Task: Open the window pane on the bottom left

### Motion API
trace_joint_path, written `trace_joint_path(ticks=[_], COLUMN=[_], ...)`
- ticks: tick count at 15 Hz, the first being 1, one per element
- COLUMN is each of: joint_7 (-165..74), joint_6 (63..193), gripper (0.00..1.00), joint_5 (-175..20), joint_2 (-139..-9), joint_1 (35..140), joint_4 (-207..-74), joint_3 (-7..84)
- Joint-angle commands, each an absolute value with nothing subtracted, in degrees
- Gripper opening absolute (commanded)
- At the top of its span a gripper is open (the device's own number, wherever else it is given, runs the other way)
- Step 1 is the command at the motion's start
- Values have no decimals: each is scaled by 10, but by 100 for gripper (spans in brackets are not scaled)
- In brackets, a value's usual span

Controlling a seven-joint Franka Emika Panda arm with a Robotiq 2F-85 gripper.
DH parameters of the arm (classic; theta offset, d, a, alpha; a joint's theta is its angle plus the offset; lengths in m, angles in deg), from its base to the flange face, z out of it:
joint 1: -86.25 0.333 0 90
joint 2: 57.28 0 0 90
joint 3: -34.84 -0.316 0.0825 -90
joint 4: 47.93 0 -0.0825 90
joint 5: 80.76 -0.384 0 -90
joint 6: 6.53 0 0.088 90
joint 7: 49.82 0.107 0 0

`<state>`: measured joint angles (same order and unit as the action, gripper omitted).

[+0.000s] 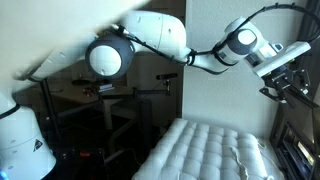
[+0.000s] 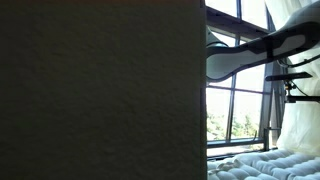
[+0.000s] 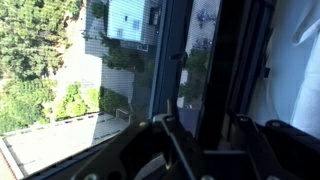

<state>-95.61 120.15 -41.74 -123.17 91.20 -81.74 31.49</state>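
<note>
The wrist view looks out through the window pane (image 3: 100,80), with trees and buildings behind the glass. A dark upright bar of its frame (image 3: 210,80) stands between my gripper's (image 3: 203,121) two fingers. The jaws are apart, and a little daylight shows between the left finger (image 3: 165,128) and the bar. Nothing is clamped. In the first exterior view the arm reaches over to the window, with the gripper (image 1: 291,86) (image 2: 292,83) up against the frame. I cannot tell whether the pane stands ajar.
A white quilted mattress (image 1: 210,150) (image 2: 262,165) lies under the arm. A white curtain (image 2: 298,125) (image 3: 295,40) hangs beside the window. A wall (image 2: 100,90) fills half of an exterior view. Dark furniture (image 1: 110,100) stands behind the arm.
</note>
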Motion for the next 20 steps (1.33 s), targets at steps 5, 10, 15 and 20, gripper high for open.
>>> trace_joint_path(ticks=[5,10,15,20], joint_7=[-960,-957,-919,-911], joint_6=[1199,1209,1349,1435], gripper=[100,100,100,100], joint_5=[-416,-400,-388,-385], joint_2=[-1229,-1229,-1229,-1222], joint_1=[911,919,906,900], joint_4=[-824,-835,-844,-872], joint_3=[316,322,320,323])
